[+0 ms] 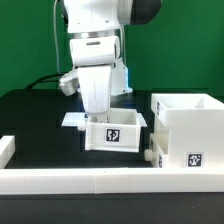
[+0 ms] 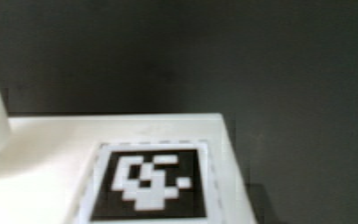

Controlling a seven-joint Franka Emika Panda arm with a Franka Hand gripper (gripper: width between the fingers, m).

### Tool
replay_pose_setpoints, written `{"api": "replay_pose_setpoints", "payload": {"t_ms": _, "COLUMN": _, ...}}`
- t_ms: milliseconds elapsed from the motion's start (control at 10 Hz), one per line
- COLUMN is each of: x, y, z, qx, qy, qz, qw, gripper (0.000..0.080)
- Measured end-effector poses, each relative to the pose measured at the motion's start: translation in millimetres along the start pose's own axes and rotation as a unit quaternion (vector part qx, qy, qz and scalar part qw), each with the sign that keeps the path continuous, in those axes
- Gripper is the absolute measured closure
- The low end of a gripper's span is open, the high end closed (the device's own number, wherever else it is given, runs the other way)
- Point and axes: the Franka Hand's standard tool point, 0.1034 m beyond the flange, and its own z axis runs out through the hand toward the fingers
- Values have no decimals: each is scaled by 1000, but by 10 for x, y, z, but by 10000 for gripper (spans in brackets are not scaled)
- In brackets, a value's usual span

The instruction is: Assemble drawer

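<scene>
Counter (image 1: 30,115) is showing matte black, with green backdrop (image 1: 25,40) filling the room behind. Arm is pointing straight down at centre, with pincer (image 1: 100,108) down at small tagged drawer box (image 1: 113,133). Its fingers are hiding, so cannot tell if apart or together. Larger open white cabinet (image 1: 185,125) is sitting just beside the box, on the exterior view's right. White rail (image 1: 60,180) is lining the near edge. Wrist view is showing blurred tag (image 2: 149,185) on white surface over dark counter.
</scene>
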Motion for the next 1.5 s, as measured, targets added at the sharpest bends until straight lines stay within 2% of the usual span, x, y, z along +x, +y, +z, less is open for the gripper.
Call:
{"api": "replay_pose_setpoints", "payload": {"t_ms": 300, "x": 97, "y": 146, "z": -26, "qx": -4, "qy": 3, "qz": -6, "qw": 1000, "gripper": 757}}
{"api": "replay_pose_setpoints", "payload": {"t_ms": 900, "x": 133, "y": 162, "z": -31, "qx": -4, "qy": 4, "qz": -12, "qw": 1000, "gripper": 757}}
{"api": "replay_pose_setpoints", "payload": {"t_ms": 1200, "x": 185, "y": 237, "z": -77, "qx": -6, "qy": 5, "qz": -14, "qw": 1000, "gripper": 757}}
{"api": "replay_pose_setpoints", "payload": {"t_ms": 1500, "x": 219, "y": 203, "z": -36, "qx": -2, "qy": 6, "qz": -16, "qw": 1000, "gripper": 757}}
